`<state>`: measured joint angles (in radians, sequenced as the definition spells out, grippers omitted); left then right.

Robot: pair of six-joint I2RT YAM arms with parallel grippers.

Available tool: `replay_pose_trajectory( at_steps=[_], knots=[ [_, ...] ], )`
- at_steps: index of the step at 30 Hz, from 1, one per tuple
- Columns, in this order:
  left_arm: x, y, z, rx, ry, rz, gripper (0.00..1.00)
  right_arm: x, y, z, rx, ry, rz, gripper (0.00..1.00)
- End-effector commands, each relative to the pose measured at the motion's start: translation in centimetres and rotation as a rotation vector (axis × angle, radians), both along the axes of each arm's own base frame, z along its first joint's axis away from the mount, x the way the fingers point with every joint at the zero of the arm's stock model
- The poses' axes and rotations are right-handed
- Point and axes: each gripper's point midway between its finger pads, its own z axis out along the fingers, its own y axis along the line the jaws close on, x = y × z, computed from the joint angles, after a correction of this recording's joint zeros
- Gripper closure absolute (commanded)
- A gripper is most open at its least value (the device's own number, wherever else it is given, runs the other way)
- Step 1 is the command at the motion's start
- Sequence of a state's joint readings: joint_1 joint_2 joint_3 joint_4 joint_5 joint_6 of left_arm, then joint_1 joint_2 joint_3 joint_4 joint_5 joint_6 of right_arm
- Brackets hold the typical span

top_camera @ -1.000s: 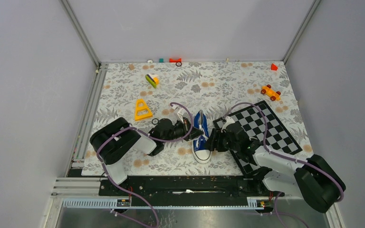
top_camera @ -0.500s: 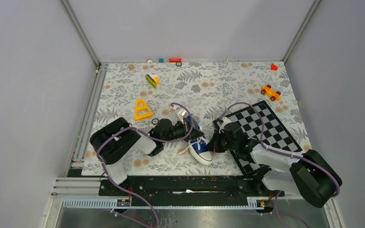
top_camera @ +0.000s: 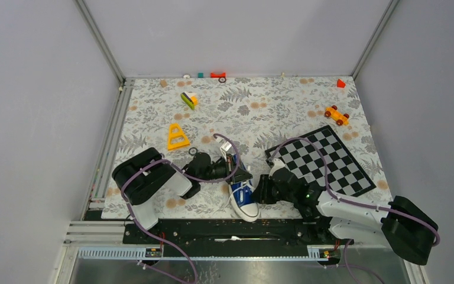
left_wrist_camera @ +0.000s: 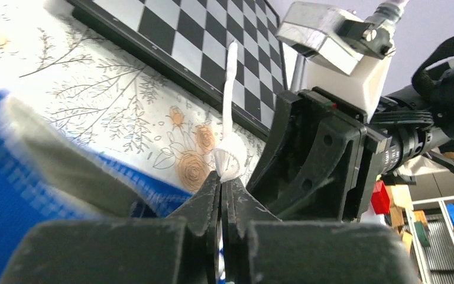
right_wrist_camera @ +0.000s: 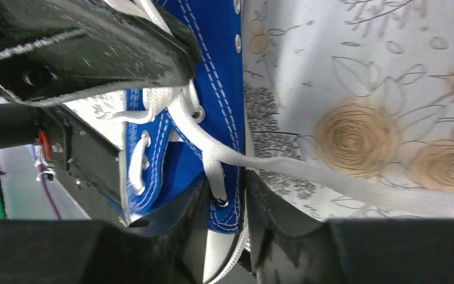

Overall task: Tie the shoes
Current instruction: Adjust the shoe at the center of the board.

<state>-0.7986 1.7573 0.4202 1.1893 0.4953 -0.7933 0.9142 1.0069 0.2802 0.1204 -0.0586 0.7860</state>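
The blue shoe (top_camera: 243, 199) with a white toe cap lies near the table's front edge, toe toward me. My left gripper (top_camera: 240, 175) sits at its heel end. In the left wrist view that gripper (left_wrist_camera: 223, 177) is shut on a white lace (left_wrist_camera: 231, 89) that rises from the jaw tips, with the blurred blue shoe (left_wrist_camera: 12, 177) at the left. My right gripper (top_camera: 261, 190) is at the shoe's right side. In the right wrist view it (right_wrist_camera: 227, 204) is partly open at the blue eyelet edge of the shoe (right_wrist_camera: 219, 77). A loose lace (right_wrist_camera: 331, 174) trails right across the floral mat.
A chessboard (top_camera: 325, 160) lies right of the shoe, behind my right arm. A yellow triangle (top_camera: 177, 137), a green and yellow toy (top_camera: 188, 99), an orange toy car (top_camera: 336, 115) and small red pieces (top_camera: 217, 75) lie farther back. The black rail runs just in front of the toe.
The shoe has slid toward the front edge and turned, toe now pointing nearer. Both grippers moved with it. The right gripper's jaws narrowed and the right arm drew back.
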Motion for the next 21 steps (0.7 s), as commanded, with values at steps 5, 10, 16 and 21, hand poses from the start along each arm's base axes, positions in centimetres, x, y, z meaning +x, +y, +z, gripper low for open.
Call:
replay_pose_trajectory(
  at_steps=[5, 10, 16, 21],
  knots=[
    [-1.6, -0.7, 1.8, -0.077, -0.083, -0.146, 1.0, 1.8, 1.6, 4.0, 0.087, -0.137, -0.034, 0.5],
    [-1.7, 0.0, 1.2, -0.022, -0.092, -0.162, 1.0, 2.6, -0.1, 7.4, 0.027, -0.29, -0.006, 0.46],
    [-2.1, 0.8, 1.2, 0.015, -0.102, -0.154, 1.0, 3.9, 0.0, 9.7, -0.019, -0.391, 0.027, 0.42],
    [-2.5, 1.7, 1.1, 0.026, -0.106, -0.136, 1.0, 4.9, 1.8, 11.4, 0.059, -0.408, 0.054, 0.43]
  ],
)
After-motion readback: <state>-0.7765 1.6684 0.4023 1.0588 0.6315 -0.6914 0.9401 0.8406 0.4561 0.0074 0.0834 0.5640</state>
